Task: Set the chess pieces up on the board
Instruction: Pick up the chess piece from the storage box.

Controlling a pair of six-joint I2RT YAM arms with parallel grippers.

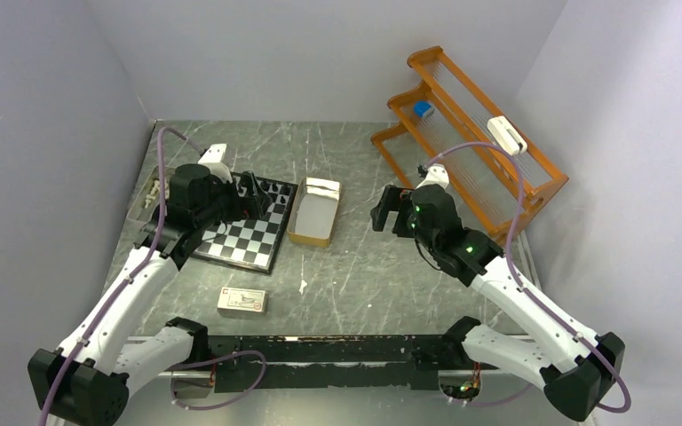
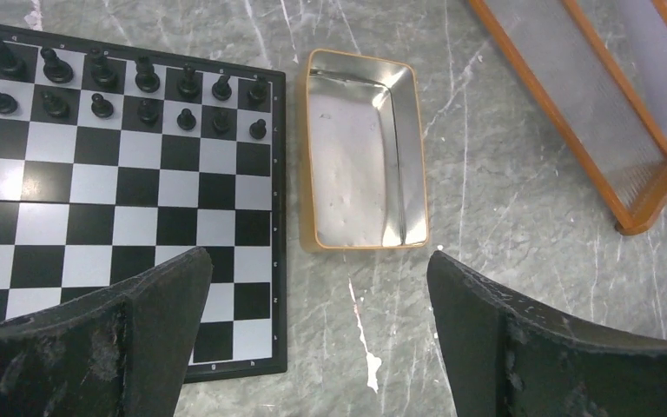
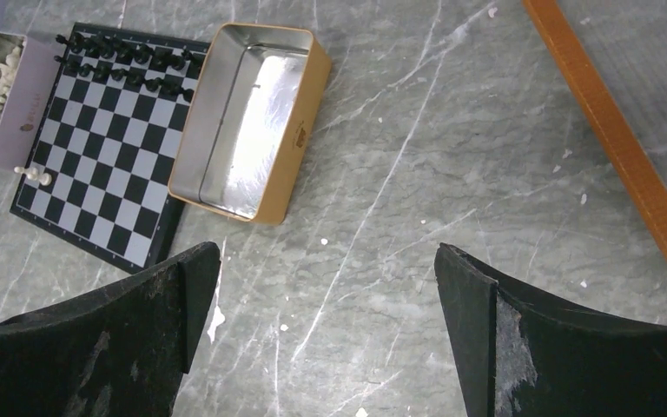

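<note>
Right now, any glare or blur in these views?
Right wrist: strong glare inside the tin, rest clear. Left wrist: black pieces crisp, only a mild sheen in the tin. Top external: even light, left arm hides part of the board, pieces too small to read.

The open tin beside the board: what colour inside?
Shiny silver; the tin shows best in left wrist view.
</note>
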